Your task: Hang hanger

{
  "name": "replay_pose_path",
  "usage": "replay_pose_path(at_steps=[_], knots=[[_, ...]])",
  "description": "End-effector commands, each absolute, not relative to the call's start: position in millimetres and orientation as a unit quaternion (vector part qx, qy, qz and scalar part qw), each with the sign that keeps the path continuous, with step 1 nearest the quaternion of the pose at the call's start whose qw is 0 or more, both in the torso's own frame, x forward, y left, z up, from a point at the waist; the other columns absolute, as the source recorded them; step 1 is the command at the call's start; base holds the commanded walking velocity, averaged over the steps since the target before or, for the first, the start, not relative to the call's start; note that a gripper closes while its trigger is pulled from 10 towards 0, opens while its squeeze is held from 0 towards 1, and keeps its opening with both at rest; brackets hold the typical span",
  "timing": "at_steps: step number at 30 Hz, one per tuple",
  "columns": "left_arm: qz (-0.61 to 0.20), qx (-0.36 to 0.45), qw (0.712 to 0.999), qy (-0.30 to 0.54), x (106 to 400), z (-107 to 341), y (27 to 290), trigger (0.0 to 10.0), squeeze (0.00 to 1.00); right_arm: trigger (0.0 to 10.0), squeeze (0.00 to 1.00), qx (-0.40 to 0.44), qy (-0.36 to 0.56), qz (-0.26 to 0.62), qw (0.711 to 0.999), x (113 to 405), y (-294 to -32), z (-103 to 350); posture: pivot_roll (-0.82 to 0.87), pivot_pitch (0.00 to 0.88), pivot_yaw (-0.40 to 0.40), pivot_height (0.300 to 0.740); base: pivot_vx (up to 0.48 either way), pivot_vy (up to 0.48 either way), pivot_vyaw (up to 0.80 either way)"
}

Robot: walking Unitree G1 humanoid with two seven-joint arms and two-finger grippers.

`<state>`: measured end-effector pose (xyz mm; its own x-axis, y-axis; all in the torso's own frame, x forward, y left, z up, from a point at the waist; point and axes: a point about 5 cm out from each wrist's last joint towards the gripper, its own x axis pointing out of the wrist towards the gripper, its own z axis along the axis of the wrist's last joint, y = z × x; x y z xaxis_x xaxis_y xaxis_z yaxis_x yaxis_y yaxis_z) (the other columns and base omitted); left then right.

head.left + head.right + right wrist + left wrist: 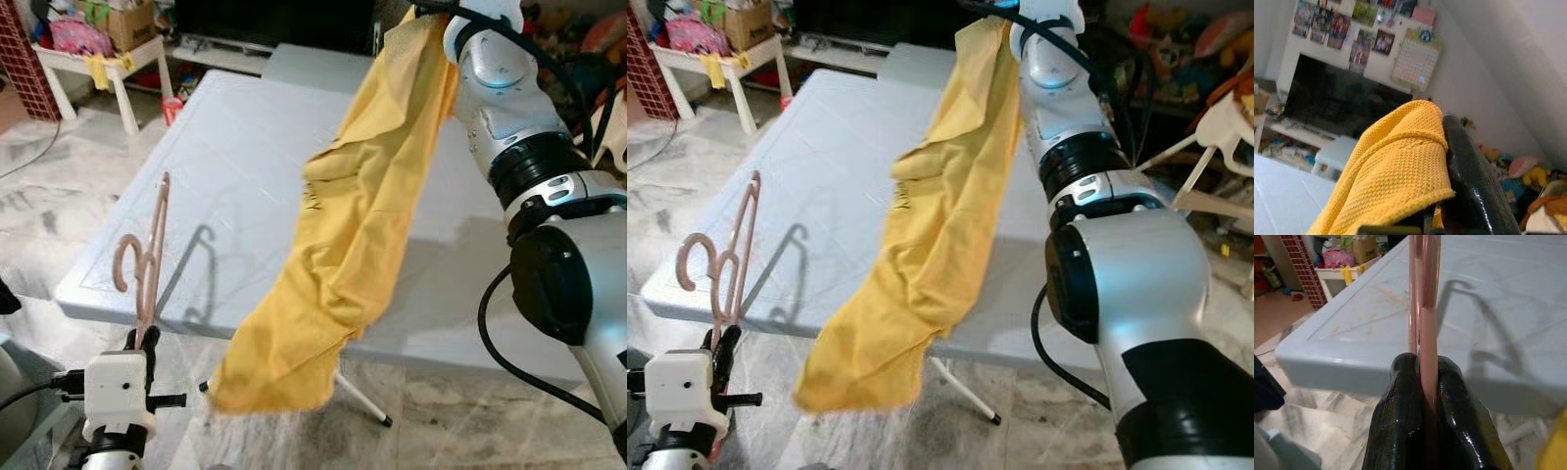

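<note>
A pink hanger (145, 264) stands upright at the near left corner of the grey table (235, 147), its hook curling to the left. My left gripper (1422, 382) is shut on the hanger's lower end, the two black fingers (1400, 421) pressed either side of the pink bars (1425, 308). A yellow shirt (343, 245) hangs in a long drape from my right gripper (1442, 196), which is raised high over the table's far side and shut on the cloth's top. The shirt's lower edge dangles in front of the table's near edge.
A white side table (103, 64) with boxes and toys stands at the far left. A dark TV (1342, 105) sits behind on a low stand. A white folding frame (1205, 127) and toys crowd the far right. The floor is marble tile.
</note>
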<state>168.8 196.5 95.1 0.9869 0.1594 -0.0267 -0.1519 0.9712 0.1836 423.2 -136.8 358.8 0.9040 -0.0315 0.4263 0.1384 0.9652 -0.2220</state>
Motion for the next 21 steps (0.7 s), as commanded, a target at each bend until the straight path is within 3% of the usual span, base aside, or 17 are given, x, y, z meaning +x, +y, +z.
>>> replay_pose_path(at_steps=[1,5,9,16,17,18,19,21], knots=[[0.073,0.089,0.993,0.035,167.2,89.7,193.5,10.0,0.0,10.0,0.0,-0.118,-0.197,-0.029,0.973,425.0,-139.7,344.5,0.18,0.03,-0.123,0.74,0.0,0.0,0.0],[0.069,0.087,0.993,0.037,167.5,88.5,192.0,10.0,0.0,10.0,0.0,-0.061,-0.12,0.076,0.988,427.0,-125.9,288.4,0.18,0.031,-0.128,0.74,0.0,0.0,0.0],[0.068,0.086,0.993,0.038,167.0,87.9,191.7,10.0,0.0,10.0,0.0,-0.045,-0.095,0.116,0.988,424.5,-121.0,264.6,0.17,0.029,-0.126,0.74,0.0,0.0,0.0],[0.045,0.075,0.995,0.042,170.3,85.2,185.8,10.0,0.0,10.0,0.0,-0.05,0.015,0.261,0.964,403.4,-116.2,182.4,0.14,0.025,-0.112,0.74,0.0,0.0,0.0],[0.04,0.074,0.996,0.043,171.3,85.0,184.8,10.0,0.0,10.0,0.69,-0.068,0.021,0.274,0.959,399.9,-115.9,174.9,0.13,0.022,-0.107,0.74,0.0,0.0,0.0],[0.037,0.073,0.996,0.043,172.1,85.0,184.3,10.0,0.0,10.0,0.69,-0.08,0.023,0.282,0.956,397.7,-115.8,170.6,0.13,0.022,-0.104,0.74,0.0,0.0,0.0],[0.035,0.072,0.996,0.043,172.7,84.8,183.7,10.0,0.0,10.0,1.0,-0.078,0.028,0.289,0.954,395.7,-115.9,166.5,0.13,0.022,-0.101,0.74,0.0,0.0,0.0],[0.027,0.072,0.996,0.044,175.4,84.0,181.6,10.0,0.0,10.0,1.0,-0.084,0.057,0.328,0.939,387.9,-114.3,151.8,0.12,0.018,-0.099,0.74,0.0,0.0,0.0]])
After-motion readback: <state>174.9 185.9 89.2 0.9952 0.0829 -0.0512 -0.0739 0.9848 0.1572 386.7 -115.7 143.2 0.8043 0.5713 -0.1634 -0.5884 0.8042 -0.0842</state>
